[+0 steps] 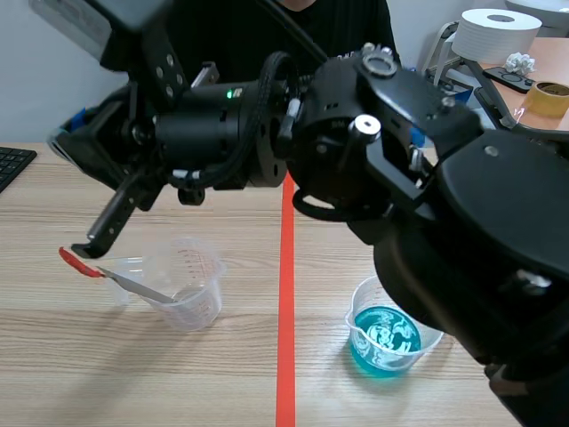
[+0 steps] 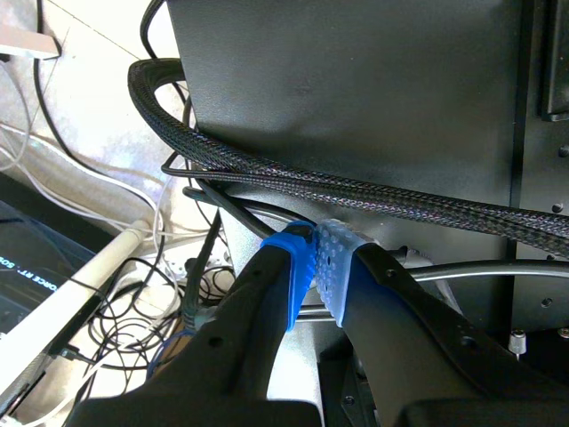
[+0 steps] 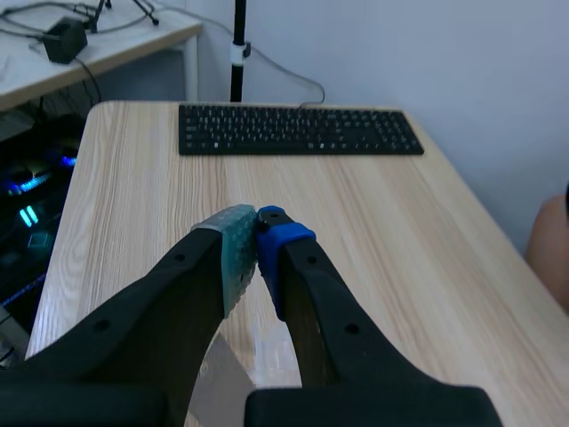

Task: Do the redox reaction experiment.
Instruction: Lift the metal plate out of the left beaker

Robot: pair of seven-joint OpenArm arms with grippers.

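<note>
A clear measuring cup (image 1: 197,286) stands left of the red tape line. A spoon (image 1: 133,285) with a red handle end slants into it. My right arm reaches across from the right, and its gripper (image 1: 89,249) is shut on nothing. In the right wrist view the pads (image 3: 233,249) meet at the gripper (image 3: 256,233); the spoon is not between them. A second clear cup (image 1: 387,338) holding blue liquid stands right of the line. My left gripper (image 2: 316,267) is shut on nothing and faces cables and a black housing.
A black keyboard (image 3: 298,131) lies at the far left of the table (image 1: 249,374). White paper rolls (image 1: 495,36) and yellow tape (image 1: 547,96) sit at the back right. A person in dark clothing (image 1: 302,18) sits across the table.
</note>
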